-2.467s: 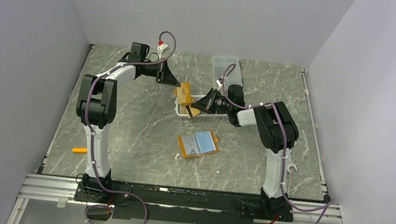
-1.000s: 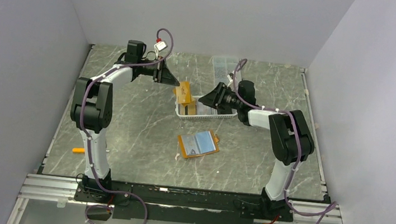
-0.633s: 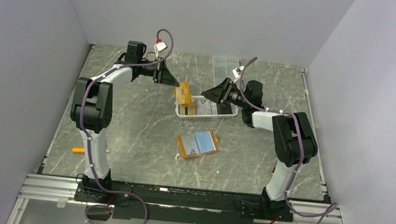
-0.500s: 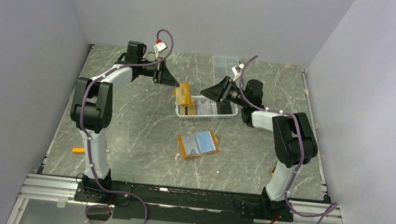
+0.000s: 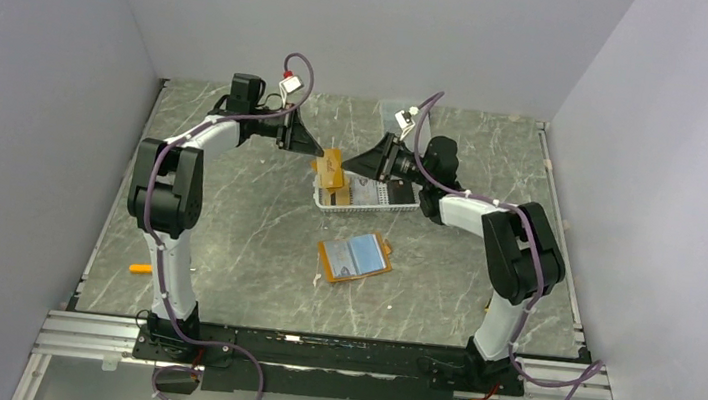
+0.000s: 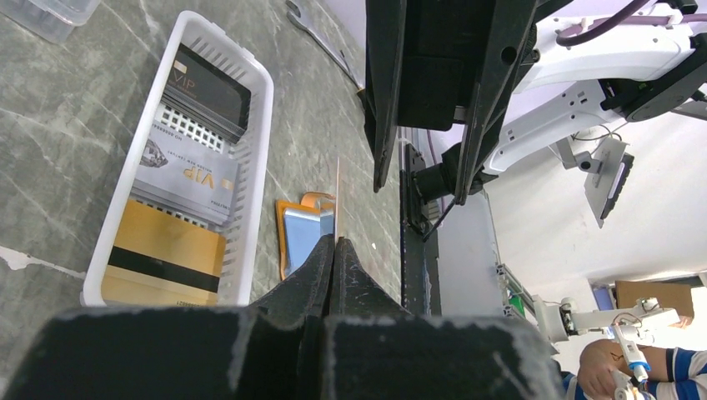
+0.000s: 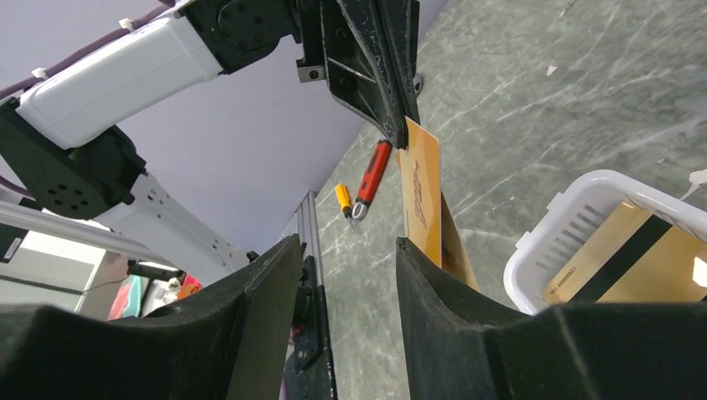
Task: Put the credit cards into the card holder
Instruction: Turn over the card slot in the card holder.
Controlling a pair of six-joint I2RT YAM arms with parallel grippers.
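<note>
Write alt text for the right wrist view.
The left gripper pinches an orange-gold card by its edge above the marble table, ahead of the open right gripper. A white basket holding another gold card sits at right.

1. The white basket sits on the marbled table, well behind its middle, with cards lying flat inside.
2. An orange-gold card stands tilted on edge above the basket's left end.
3. The left gripper comes in from the basket's left, its tip meeting that card.
4. The right gripper hovers over the basket's left half, just right of the card; its jaws are too small to read here.
5. The card holder lies open in front of the basket, pale blue lining upward.
6. A clear box sits behind the basket.
7. A small orange object lies far to the basket's front left.
</note>
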